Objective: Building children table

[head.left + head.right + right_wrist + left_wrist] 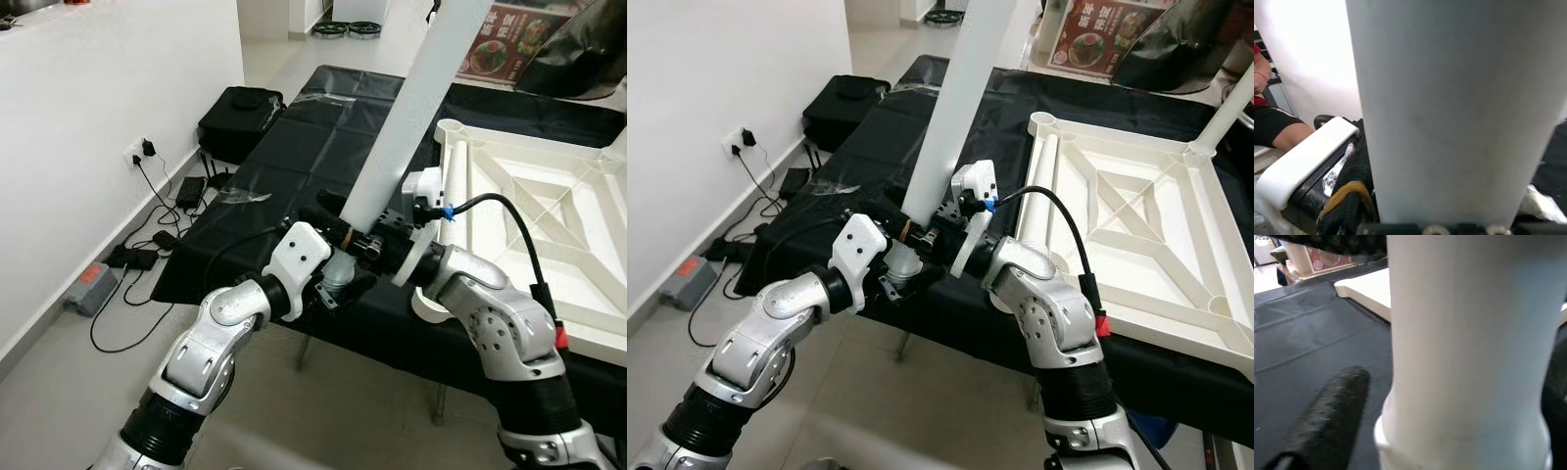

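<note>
A long white table leg point(411, 108) slants up and away over the near edge of the black-covered table point(294, 147). Its narrower lower end point(340, 271) hangs just off that edge. My left gripper point(338, 233) is open around the leg near the bottom, coming in from the left; one black finger point(1327, 416) lies beside the tube. My right gripper point(380, 240) is shut on the same stretch from the right side. The white tabletop point(549, 215) lies upside down on the cloth to the right, with an open corner socket point(453, 127) near the leg. Another leg point(1229, 108) stands in its far corner.
A white wall runs along the left, with a wall socket point(142, 150), chargers and cables point(147, 250) on the floor below. A black bag point(240, 113) sits on the floor by the table's far-left side. A person's arm point(1278, 134) is nearby.
</note>
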Tool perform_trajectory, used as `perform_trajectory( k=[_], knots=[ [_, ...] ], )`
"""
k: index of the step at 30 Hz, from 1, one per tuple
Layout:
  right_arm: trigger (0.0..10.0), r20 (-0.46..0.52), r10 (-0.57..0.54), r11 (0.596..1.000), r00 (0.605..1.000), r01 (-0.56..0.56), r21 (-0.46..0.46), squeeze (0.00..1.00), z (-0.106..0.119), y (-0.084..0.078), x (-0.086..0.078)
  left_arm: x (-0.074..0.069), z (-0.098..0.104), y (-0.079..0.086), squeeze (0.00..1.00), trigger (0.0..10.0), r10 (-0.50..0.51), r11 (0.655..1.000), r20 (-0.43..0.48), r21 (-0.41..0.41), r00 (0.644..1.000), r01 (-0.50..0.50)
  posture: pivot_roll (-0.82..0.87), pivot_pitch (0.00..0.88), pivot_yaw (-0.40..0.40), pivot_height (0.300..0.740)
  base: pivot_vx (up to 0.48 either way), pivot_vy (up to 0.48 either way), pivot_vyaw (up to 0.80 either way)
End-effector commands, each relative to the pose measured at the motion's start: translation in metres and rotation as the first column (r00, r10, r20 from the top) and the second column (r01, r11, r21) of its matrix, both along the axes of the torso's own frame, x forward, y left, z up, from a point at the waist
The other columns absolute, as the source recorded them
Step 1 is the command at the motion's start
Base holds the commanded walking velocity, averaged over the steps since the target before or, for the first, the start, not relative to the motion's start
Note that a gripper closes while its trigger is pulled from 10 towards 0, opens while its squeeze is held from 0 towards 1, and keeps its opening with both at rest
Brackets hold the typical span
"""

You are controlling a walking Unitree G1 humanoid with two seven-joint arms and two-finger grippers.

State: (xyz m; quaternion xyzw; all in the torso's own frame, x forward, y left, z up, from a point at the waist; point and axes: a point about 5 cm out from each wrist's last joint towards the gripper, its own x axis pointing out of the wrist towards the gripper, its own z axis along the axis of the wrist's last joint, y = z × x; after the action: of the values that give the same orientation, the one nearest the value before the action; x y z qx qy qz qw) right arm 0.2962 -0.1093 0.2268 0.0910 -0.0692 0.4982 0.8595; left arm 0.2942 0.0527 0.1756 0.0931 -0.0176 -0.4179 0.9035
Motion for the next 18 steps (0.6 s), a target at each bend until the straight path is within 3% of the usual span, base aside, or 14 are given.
perform_trajectory(
  k=[1,15,16,17,18],
  knots=[
    [10.0,0.000,0.083,0.996,0.997,-0.083,-0.019,0.00,-0.003,0.016,-0.009,0.002,0.005,-0.009,0.00,0.0,-0.025,1.000,0.028,-0.005,0.999,0.025,0.13,0.040,-0.049,0.740,0.000,0.000,0.00],
    [10.0,0.016,0.022,1.000,1.000,-0.022,0.000,0.00,0.004,0.013,-0.004,-0.003,-0.001,-0.021,0.00,0.0,-0.088,0.996,0.045,-0.001,0.995,0.088,0.13,0.048,-0.041,0.740,0.000,0.000,0.00],
    [10.0,0.019,0.014,1.000,1.000,-0.015,0.019,0.00,0.007,0.014,-0.003,-0.004,-0.002,-0.022,0.00,10.0,-0.090,0.996,0.044,0.014,0.995,0.090,0.13,0.050,-0.039,0.740,0.000,0.000,0.00],
    [10.0,0.016,-0.004,0.999,1.000,0.003,0.043,1.00,0.012,0.013,0.000,-0.004,-0.002,-0.022,0.00,10.0,-0.091,0.995,0.050,0.032,0.995,0.090,0.13,0.052,-0.039,0.740,0.000,0.000,0.00],
    [10.0,0.023,-0.008,0.998,1.000,0.007,0.058,1.00,0.016,0.013,0.002,-0.005,-0.003,-0.023,0.00,10.0,-0.100,0.994,0.060,0.049,0.993,0.097,0.13,0.051,-0.038,0.740,0.000,0.000,0.00]
  ],
)
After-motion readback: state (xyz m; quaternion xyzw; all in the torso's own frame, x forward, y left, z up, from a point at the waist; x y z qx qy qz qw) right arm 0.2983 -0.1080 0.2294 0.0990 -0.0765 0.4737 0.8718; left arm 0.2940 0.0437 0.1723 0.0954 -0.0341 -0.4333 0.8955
